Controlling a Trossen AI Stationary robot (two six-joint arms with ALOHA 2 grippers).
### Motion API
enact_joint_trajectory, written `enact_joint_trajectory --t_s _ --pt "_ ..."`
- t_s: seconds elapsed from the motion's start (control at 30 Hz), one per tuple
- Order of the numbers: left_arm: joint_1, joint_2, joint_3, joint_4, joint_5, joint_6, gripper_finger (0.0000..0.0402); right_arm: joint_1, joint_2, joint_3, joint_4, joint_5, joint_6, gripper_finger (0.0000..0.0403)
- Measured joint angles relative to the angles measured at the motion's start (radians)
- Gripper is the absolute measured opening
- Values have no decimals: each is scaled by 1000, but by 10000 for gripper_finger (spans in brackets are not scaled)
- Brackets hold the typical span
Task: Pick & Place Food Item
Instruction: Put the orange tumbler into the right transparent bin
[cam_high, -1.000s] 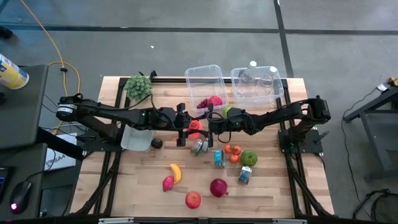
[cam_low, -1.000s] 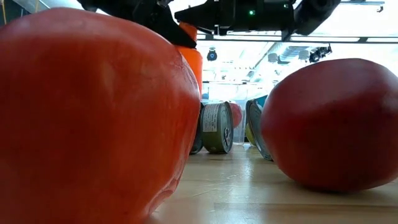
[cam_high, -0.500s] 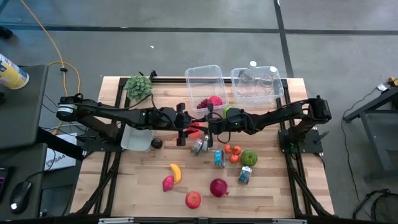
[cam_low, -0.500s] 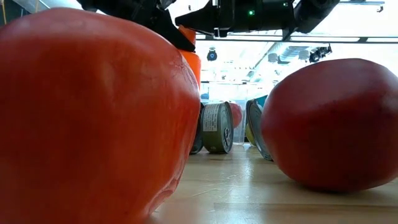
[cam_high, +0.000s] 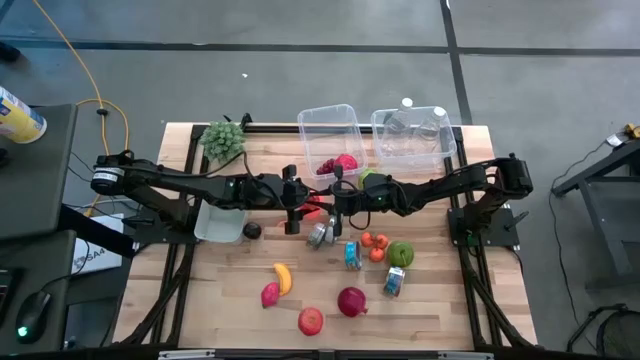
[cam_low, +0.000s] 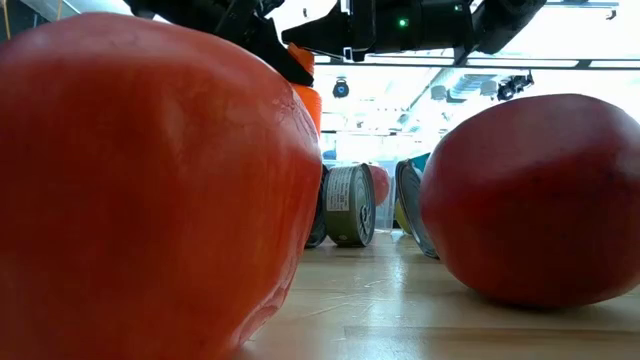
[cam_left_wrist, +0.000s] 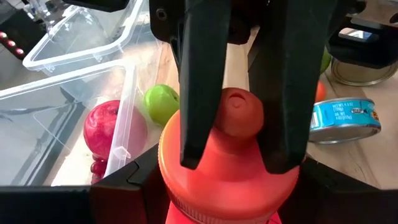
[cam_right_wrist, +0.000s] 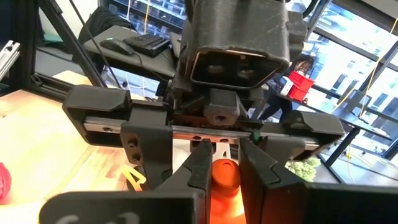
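Wooden table (cam_high: 250, 260), centre: left gripper (cam_left_wrist: 233, 140) clamped on red bottle (cam_left_wrist: 227, 180) at its cap, nozzle between fingers. Right gripper (cam_high: 338, 206), fingers together, sat just opposite, facing it. Bottle's long axis ran roughly upright, across both grippers; bins (cam_high: 330, 120) lay just beyond.

Both arms stretched inward, meeting nose to nose over table centre. Left gripper (cam_high: 297, 207) points right, fingers (cam_left_wrist: 202, 81) partly apart, clamped. Right gripper (cam_high: 330, 207) points left, fingers (cam_right_wrist: 200, 168) pinched nearly together, clamped too.
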Motion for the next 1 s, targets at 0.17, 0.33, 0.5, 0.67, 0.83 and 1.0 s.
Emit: enact_joint_trajectory --t_s 0.17,0.33,0.5,0.67,0.83,1.0 --pt "-9 0 1 4 -12 31 230 0 1 -1 -3 4 -1 28" --pt "-11 0 1 5 -39 36 260 0 1 -2 -8 3 -10 28" --pt "-11 -3 2 4 -42 31 291 1 -9 -3 -20 8 -26 28" --pt "-13 -31 8 13 -44 10 314 11 -23 -9 -61 5 -43 28" --pt "-28 -94 5 -29 -50 18 327 44 -30 -3 -34 76 -96 28" --pt "-47 -170 6 -74 -113 -5 329 70 -43 -5 -40 130 -163 28"
